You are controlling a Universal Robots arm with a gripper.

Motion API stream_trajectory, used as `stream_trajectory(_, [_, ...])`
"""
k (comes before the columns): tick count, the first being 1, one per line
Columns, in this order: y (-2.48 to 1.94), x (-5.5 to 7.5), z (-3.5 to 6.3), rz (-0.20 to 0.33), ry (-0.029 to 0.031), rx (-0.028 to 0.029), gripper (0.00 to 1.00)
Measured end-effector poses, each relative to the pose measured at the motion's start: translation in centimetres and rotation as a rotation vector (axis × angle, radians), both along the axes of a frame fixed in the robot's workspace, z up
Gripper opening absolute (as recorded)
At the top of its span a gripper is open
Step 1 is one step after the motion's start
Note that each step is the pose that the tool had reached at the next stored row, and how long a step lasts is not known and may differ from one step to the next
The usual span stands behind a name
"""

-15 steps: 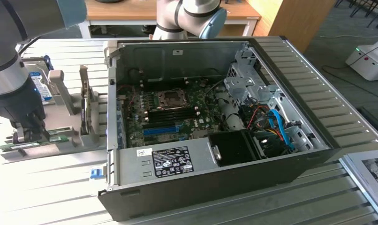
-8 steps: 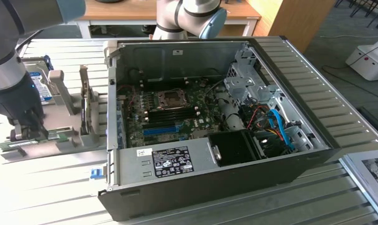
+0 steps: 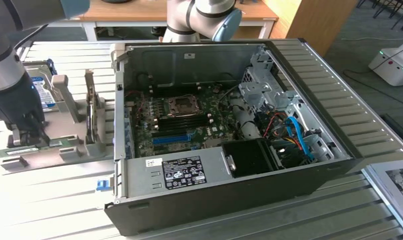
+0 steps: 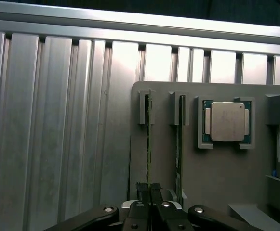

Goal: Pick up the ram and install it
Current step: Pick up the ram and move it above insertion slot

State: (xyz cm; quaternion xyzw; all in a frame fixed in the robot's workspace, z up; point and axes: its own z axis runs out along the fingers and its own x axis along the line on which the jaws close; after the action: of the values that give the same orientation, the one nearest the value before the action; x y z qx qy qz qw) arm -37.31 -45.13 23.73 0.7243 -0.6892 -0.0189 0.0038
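Green ram (image 4: 148, 139): on edge above grey holder (image 4: 217, 173) slot
Gripper (image 4: 148, 188): fingers pinched onto ram's end
Processor (image 4: 225, 121): in holder pocket nearby

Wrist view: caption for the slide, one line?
Gripper shut on the ram, held on edge above its grey holder, with a second stick and the processor beside it.

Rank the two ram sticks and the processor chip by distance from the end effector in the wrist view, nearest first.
1. Ram, between the end effector's fingers.
2. Second ram stick, in the neighbouring slot.
3. Processor chip, in the square recess beyond both.
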Motion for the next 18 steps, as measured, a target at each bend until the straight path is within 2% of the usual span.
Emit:
stream_trajectory(10, [0.0, 0.0, 0.64, 0.0, -0.0001, 0.0, 0.12])
stream_trajectory(18, [0.0, 0.0, 1.57, -0.001, -0.0001, -0.0001, 0.12])
